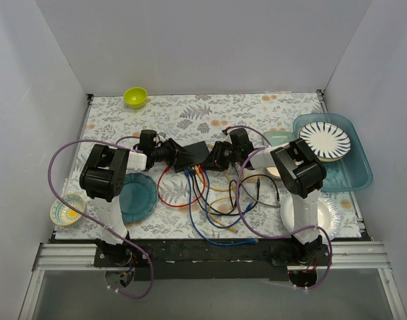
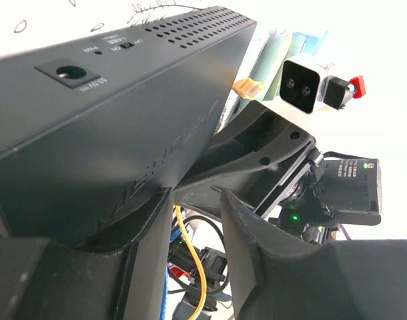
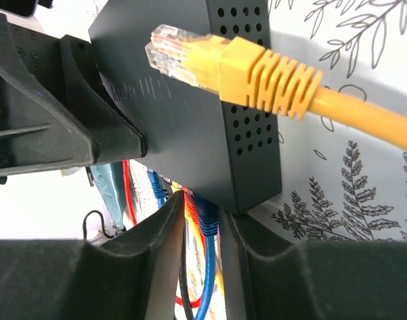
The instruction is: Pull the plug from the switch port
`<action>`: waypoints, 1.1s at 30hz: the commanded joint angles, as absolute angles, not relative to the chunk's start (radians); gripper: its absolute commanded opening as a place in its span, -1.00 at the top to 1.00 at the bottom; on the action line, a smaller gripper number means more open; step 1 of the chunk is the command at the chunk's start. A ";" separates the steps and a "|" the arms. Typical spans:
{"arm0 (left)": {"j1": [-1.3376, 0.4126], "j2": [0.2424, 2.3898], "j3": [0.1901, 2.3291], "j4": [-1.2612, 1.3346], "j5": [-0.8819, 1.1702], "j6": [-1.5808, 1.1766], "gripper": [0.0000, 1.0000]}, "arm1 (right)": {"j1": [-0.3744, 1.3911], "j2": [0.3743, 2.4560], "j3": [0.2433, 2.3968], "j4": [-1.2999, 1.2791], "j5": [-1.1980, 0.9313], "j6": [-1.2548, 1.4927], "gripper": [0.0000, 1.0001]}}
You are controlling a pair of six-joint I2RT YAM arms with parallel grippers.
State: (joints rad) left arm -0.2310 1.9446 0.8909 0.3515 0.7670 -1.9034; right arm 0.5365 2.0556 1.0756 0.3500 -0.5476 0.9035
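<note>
The switch is a flat black box mid-table, also in the left wrist view and right wrist view. Red, blue and orange cables run from its near edge. My right gripper is at the port edge, its jaws part open around a blue plug still in its socket, with an orange plug beside it. A loose yellow plug lies beside the switch's right end. My left gripper presses on the switch's left end, jaws a narrow gap apart, holding nothing.
A tangle of cables lies in front of the switch. A teal plate and a small patterned bowl sit at the left, a green bowl at the back. A blue tray with a striped plate and a white plate sit at the right.
</note>
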 commanded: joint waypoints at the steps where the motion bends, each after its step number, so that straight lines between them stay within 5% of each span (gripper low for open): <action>1: -0.229 1.896 0.877 0.304 0.767 -1.885 0.30 | 0.535 2.036 1.035 0.417 -0.492 0.948 0.28; 11: -0.229 1.898 0.877 0.302 0.769 -1.884 0.30 | 0.512 2.040 1.000 0.498 -0.488 1.074 0.46; 18: -0.229 1.882 0.853 0.330 0.790 -1.914 0.30 | 0.512 2.026 0.985 0.496 -0.492 1.060 0.97; 33: -0.319 1.893 0.807 0.359 0.730 -1.930 0.29 | 0.529 2.034 1.026 0.265 -0.509 0.825 0.97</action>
